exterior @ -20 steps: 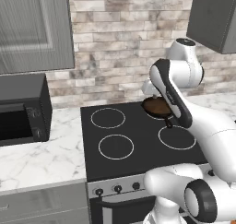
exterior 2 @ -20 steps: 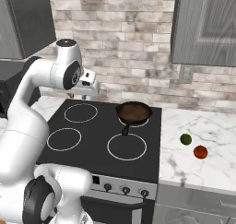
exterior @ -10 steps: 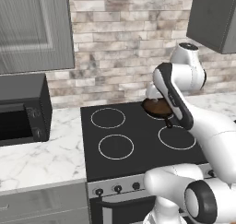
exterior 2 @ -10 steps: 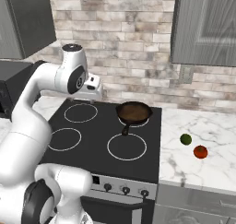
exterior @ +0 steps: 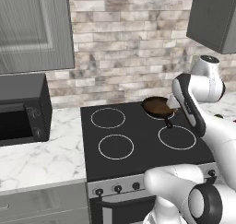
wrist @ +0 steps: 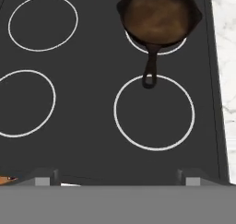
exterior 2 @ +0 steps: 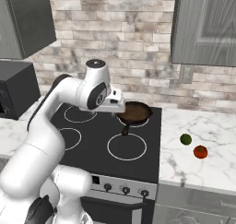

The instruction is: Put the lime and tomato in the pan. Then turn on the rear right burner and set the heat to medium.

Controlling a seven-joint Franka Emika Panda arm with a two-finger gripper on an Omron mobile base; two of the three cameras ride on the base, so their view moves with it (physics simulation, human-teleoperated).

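End effector spread wide above the cooktop, pan ahead, lime and tomato close together on the counter

Matt dark-brown pan on smooth black glass cooktop; veined marble counter, rough brick backsplash
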